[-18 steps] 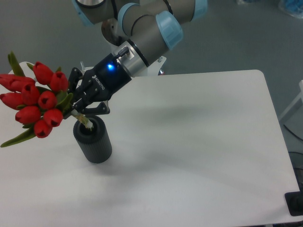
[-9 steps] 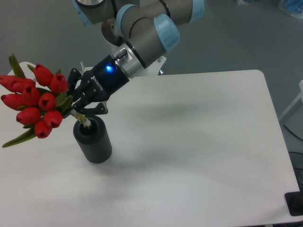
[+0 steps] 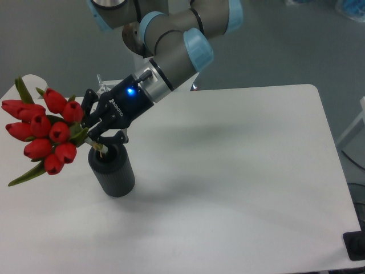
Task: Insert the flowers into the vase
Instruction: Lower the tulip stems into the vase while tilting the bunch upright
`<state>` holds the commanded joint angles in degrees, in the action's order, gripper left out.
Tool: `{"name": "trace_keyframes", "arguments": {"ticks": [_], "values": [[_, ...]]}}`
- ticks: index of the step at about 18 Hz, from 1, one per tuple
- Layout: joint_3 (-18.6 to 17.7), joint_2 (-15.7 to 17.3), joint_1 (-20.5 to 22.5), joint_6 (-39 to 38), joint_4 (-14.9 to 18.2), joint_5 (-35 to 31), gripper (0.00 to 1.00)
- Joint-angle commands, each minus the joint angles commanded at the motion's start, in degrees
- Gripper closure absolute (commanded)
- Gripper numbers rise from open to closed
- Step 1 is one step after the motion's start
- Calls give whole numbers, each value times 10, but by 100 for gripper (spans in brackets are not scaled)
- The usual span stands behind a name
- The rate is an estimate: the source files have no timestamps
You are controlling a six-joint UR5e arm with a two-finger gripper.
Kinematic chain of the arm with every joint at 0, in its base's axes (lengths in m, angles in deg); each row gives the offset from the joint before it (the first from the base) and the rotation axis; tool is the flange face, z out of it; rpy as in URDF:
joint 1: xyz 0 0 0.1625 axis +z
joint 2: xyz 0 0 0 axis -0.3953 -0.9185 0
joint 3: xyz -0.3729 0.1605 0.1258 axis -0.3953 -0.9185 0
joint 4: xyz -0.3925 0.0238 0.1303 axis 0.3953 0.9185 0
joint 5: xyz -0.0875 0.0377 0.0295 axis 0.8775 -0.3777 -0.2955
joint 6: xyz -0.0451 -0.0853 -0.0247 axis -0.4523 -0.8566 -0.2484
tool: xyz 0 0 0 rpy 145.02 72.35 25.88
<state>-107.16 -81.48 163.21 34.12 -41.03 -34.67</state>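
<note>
The flowers [image 3: 45, 131], a bunch of red tulip buds with green leaves, hang tilted out to the left of the vase, with their pale stem ends dipping into its mouth. The vase [image 3: 112, 170] is a short dark grey ribbed cylinder standing upright on the white table at the left. My gripper [image 3: 94, 134] is shut on the flower stems just above the vase's rim, reaching in from the upper right. The stem ends inside the vase are just visible.
The white table [image 3: 228, 182] spreads to the right and front of the vase. The arm [image 3: 171, 51] reaches down from the top centre. The table's back edge lies close behind the flowers. A dark object [image 3: 356, 246] sits at the lower right corner.
The gripper has shifted slightly down with the flowers. The bunch has tipped a little more upright, and the stems sit deeper in the vase mouth.
</note>
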Motion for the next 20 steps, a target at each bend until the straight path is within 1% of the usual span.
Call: {"name": "trace_keyframes", "arguments": {"ticks": [5,7,9,11,17,20], "values": [[-10,-7,1,17,0,1,83],[-13,-15,1,18,0,1,83],[-25,-22,2,19,0,1,83],[-37,-23,3,21,0,1,83],[-47,-25,4,26,0,0,83],[-53,-31,4,39,0,0,83]]}}
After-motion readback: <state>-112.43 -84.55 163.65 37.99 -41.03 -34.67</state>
